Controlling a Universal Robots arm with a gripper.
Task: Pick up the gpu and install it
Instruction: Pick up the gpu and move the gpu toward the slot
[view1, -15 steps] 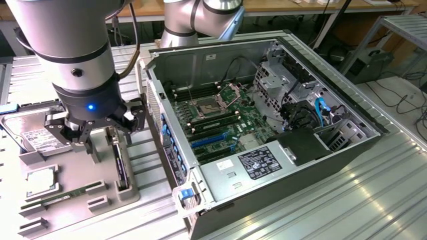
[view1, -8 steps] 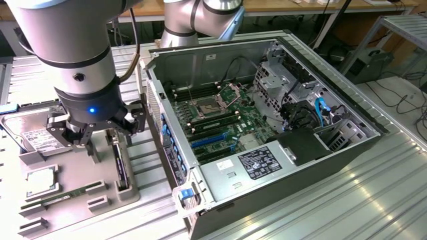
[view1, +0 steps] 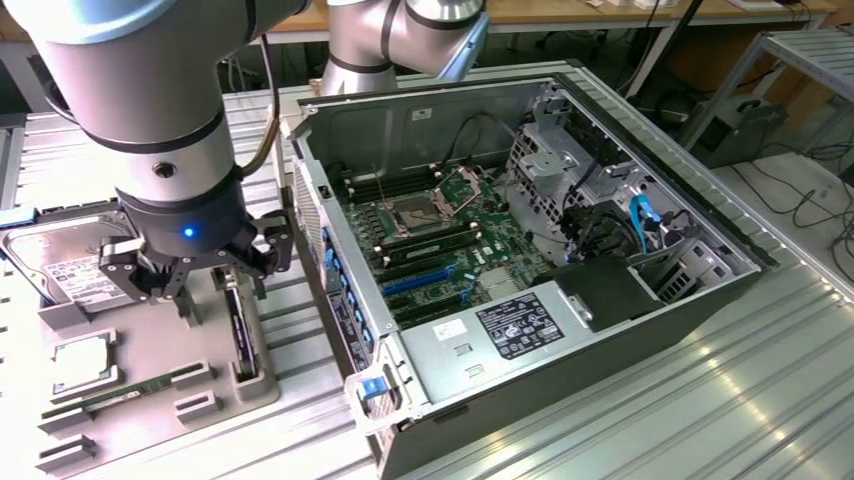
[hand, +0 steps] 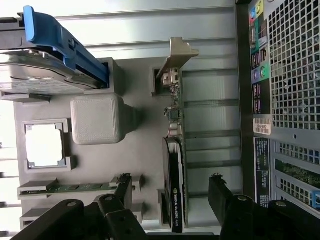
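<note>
Fingers (hand: 123, 192) of my pincer (hand: 170, 186) are standing spread as wide as they go, and they are gripping nothing. I am hovering low over the grey holder tray (view1: 154, 345) at the exterior view's left. The gpu (hand: 175, 150) is sitting between my two fingers with a gap on either side, so I am touching neither of its faces. It is standing on its long edge in a slot of the tray, along the side nearest the computer case (view1: 400, 130). From my wrist I am looking down on its black part with white lettering and on the thin green board edge running along it. The silver bracket (hand: 178, 52) is sticking up at one end.

Three other parts are sharing the tray with it. A hard drive (view1: 70, 268) is resting in a blue carrier (hand: 65, 42), a processor (hand: 45, 145) is lying in a square pocket, and a slim green memory stick (hand: 75, 188) is sitting in its own narrow slot.

The case is lying open on its side on the ribbed metal desk (view1: 667, 400), just beside the tray. It is showing its motherboard (view1: 454, 245) and the blue expansion slots (view1: 420, 282), which are lying well apart from the gpu.
</note>
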